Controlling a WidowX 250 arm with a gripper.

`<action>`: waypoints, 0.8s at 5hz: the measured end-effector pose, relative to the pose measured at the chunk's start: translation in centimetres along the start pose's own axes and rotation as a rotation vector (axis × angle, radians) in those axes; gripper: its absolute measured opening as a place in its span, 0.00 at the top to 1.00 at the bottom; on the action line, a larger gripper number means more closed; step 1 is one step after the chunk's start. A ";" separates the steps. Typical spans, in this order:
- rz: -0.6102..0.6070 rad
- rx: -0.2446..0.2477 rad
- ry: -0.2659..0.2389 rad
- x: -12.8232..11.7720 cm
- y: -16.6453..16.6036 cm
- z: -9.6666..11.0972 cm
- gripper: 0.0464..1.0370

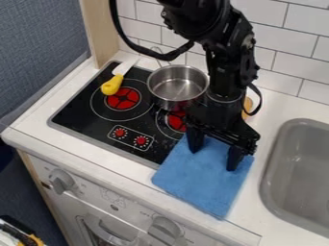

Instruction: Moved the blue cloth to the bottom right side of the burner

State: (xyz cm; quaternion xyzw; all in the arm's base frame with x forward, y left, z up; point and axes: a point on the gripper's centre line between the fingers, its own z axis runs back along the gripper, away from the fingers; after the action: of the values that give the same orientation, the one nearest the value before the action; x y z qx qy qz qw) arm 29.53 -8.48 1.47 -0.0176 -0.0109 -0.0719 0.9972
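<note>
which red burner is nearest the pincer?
The right-hand burner in the image, just below the steel pot. The pincer is close by; the left-hand burner, by the yellow handle, is farther off.

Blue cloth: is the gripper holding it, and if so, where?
Nothing is held: the gripper is open at the far part of the cloth.

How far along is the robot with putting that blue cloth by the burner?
Still at an early stage, it seems: the blue cloth lies spread at the bottom right corner of the stove, overlapping its edge. Nothing looks gripped: the tool is open at the cloth's upper part. Probably gripping and moving the cloth is still left.
</note>
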 end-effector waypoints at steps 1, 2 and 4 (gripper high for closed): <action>0.059 -0.002 0.024 -0.3 0.3 0.1 0.04; 0.129 0.015 0.004 -0.2 2.0 1.8 0.04; 0.073 0.025 -0.024 -0.6 2.6 4.6 0.04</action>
State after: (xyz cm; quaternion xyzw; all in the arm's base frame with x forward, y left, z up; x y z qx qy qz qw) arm 29.27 -5.67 5.96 -0.0061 -0.0231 -0.0351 0.9991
